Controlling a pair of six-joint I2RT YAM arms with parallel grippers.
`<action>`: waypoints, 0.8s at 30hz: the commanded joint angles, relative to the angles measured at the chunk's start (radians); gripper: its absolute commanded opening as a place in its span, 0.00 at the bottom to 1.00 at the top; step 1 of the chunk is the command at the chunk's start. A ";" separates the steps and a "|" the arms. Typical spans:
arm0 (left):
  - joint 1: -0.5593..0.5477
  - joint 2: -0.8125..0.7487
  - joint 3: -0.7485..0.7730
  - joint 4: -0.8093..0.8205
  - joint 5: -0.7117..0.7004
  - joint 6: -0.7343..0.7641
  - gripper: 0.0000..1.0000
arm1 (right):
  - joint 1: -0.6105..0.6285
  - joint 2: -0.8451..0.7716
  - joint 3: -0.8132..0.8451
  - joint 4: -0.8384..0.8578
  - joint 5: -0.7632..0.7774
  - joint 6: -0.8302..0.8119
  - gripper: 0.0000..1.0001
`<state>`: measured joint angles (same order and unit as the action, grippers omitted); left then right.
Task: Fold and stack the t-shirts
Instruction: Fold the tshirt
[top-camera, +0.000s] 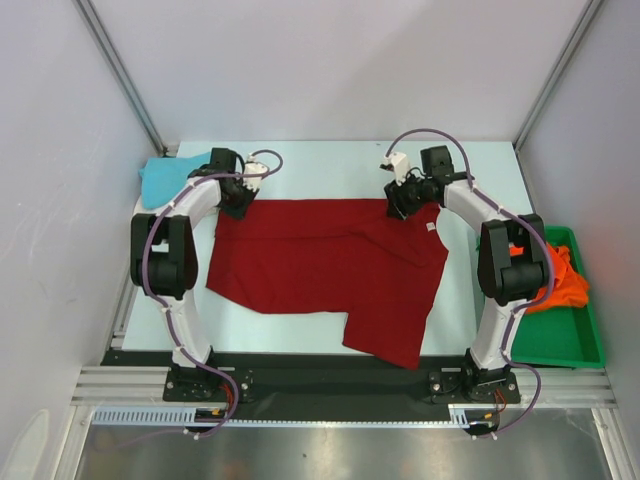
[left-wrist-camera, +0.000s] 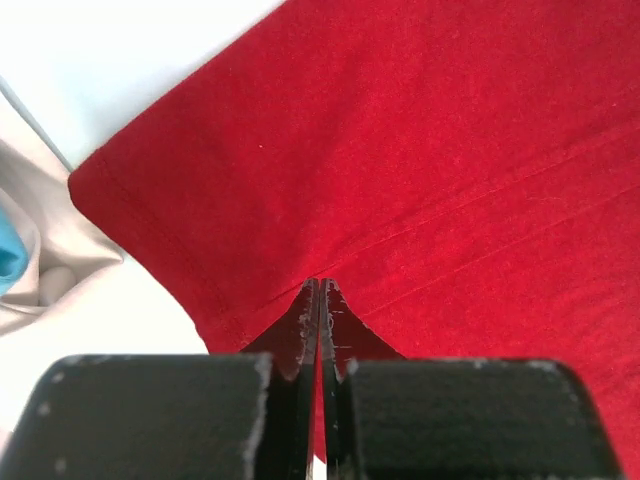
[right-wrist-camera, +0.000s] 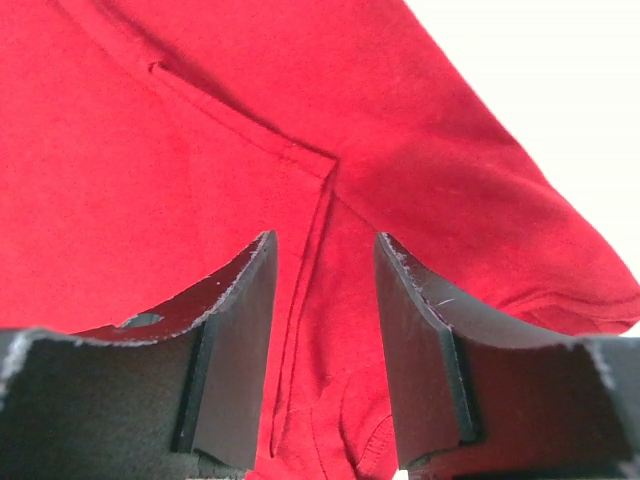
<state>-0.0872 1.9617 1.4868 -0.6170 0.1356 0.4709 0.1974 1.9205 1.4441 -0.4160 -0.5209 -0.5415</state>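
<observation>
The dark red t-shirt (top-camera: 320, 260) lies spread on the table, its front right part folded and hanging toward the near edge. My left gripper (top-camera: 240, 200) is at its far left corner; in the left wrist view the gripper (left-wrist-camera: 320, 285) is shut, with red cloth (left-wrist-camera: 450, 150) lying flat beneath the jaws. My right gripper (top-camera: 400, 208) is at the shirt's far right edge; in the right wrist view the gripper (right-wrist-camera: 322, 240) is open, just above a seam of the red cloth (right-wrist-camera: 150, 150). The turquoise t-shirt (top-camera: 165, 178) lies bunched at the far left. The orange t-shirt (top-camera: 560, 280) lies in the tray.
A green plastic tray (top-camera: 565, 345) stands at the right edge of the table. Cream cloth (left-wrist-camera: 40, 270) and a bit of turquoise cloth (left-wrist-camera: 8, 255) show beside the red shirt's corner in the left wrist view. White walls and metal posts surround the table.
</observation>
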 joint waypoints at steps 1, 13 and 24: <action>-0.002 -0.020 0.014 -0.004 0.042 -0.011 0.00 | 0.014 0.014 0.015 -0.035 -0.041 -0.029 0.48; -0.002 -0.003 0.000 -0.003 0.032 -0.038 0.01 | 0.034 0.107 0.064 -0.038 -0.053 -0.029 0.48; -0.005 -0.043 -0.051 0.010 0.004 -0.034 0.01 | 0.040 0.196 0.136 -0.017 -0.037 -0.021 0.47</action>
<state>-0.0879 1.9617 1.4418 -0.6163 0.1379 0.4450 0.2298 2.1052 1.5291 -0.4496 -0.5503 -0.5556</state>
